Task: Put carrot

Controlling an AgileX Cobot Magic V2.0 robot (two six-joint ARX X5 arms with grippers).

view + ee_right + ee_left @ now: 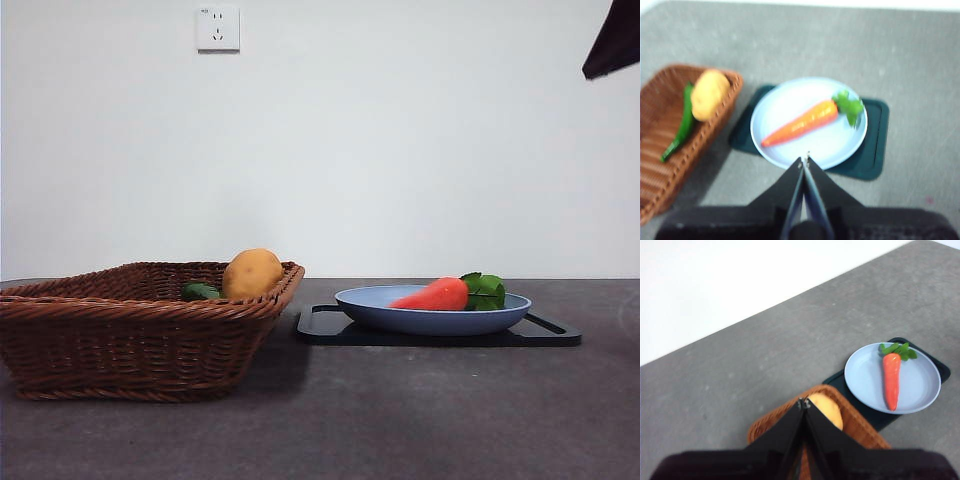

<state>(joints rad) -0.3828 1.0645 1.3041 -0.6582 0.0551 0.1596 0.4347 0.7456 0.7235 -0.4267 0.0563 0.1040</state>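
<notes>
The orange-red carrot [434,295] with green leaves lies on a light blue plate [380,312] that rests on a dark tray [318,328], right of centre. It also shows in the left wrist view [891,380] and the right wrist view [802,122]. My right gripper [805,159] is shut and empty, high up to the right of the plate [785,100]. My left gripper [803,403] is shut and empty, high above the basket. One arm shows as a black tip [612,42] at the top right corner of the front view.
A brown wicker basket [120,330] stands at the left and holds a round yellow-brown potato [252,272] and a dark green vegetable [200,291]. A wall socket [218,28] is on the white wall behind. The table is dark grey.
</notes>
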